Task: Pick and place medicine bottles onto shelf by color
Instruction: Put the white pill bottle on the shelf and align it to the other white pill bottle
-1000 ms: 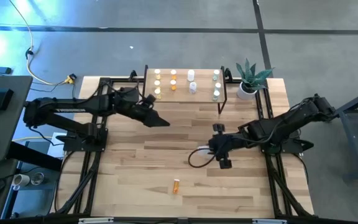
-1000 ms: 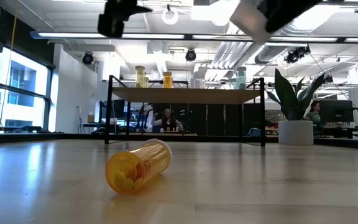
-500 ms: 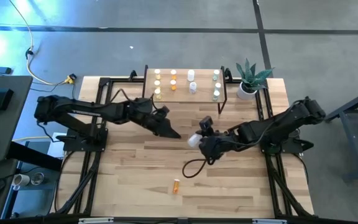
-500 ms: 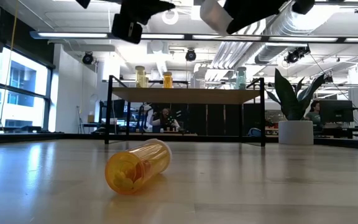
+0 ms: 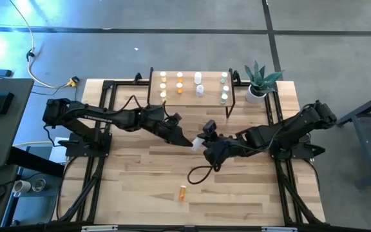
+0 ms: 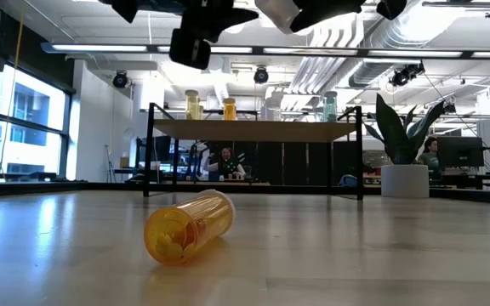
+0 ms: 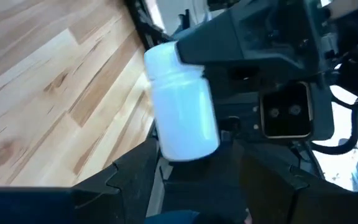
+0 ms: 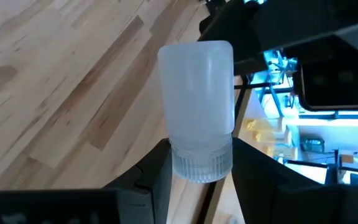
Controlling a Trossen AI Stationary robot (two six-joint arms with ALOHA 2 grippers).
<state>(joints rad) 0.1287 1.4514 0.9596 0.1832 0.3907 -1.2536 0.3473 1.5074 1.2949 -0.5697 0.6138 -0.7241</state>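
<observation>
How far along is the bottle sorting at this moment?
Done: several bottles stand on the shelf. In hand: the white bottle sits in the right pincer in mid-air, with the left pincer meeting it, apparently a handover. Left: the orange bottle lies on the table.

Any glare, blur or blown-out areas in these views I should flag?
High view: blue-white glare on the floor at upper left. Low view: bright ceiling lights, and the orange bottle lying close to the lens looks oversized. Left wrist view: the white bottle is soft and nearly blown out. Right wrist view: overexposed bluish background behind the same bottle.
</observation>
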